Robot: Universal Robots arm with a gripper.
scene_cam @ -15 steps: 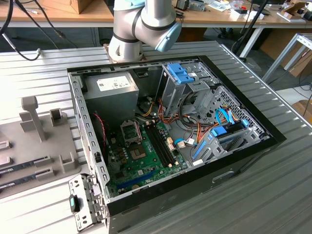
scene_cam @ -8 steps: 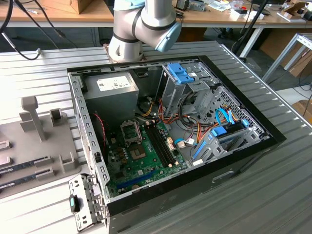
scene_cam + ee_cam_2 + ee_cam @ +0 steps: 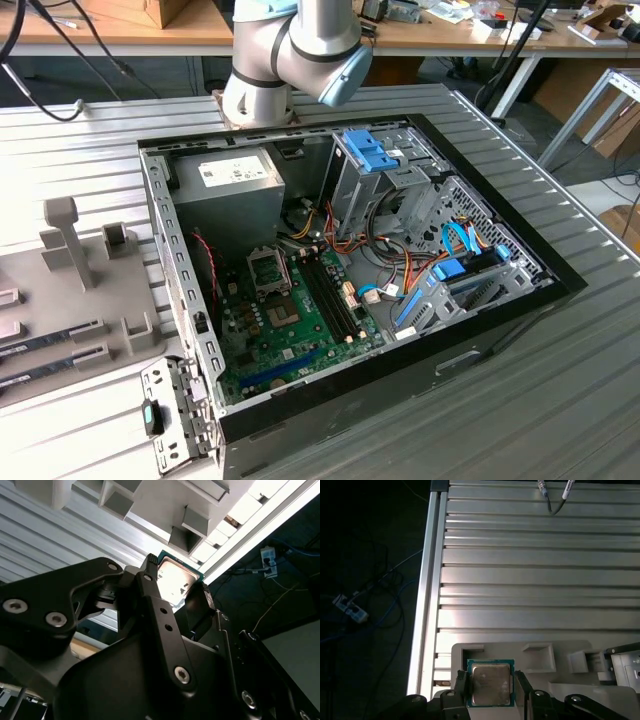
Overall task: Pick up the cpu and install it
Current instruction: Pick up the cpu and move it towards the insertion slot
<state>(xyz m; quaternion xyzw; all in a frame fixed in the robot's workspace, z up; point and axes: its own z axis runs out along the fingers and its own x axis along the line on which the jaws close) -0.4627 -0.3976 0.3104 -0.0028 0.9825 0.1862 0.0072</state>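
Exterior view: set high and well back, looking down at a slant on the open computer case (image 3: pixel 350 270) and ribbed table (image 3: pixel 560 400), arm (image 3: pixel 295 50) at the case's far side.

First wrist view: just behind the gripper (image 3: pixel 490 677), looking straight along it, close on the chip (image 3: pixel 490 685) between the fingers (image 3: pixel 461 682), grey tray (image 3: pixel 545 665) and table beyond.

Second wrist view: closer in, beside the fingers (image 3: pixel 160 610), looking along them at a slant.

Shared by both wrist views: chip, fingers, tray.
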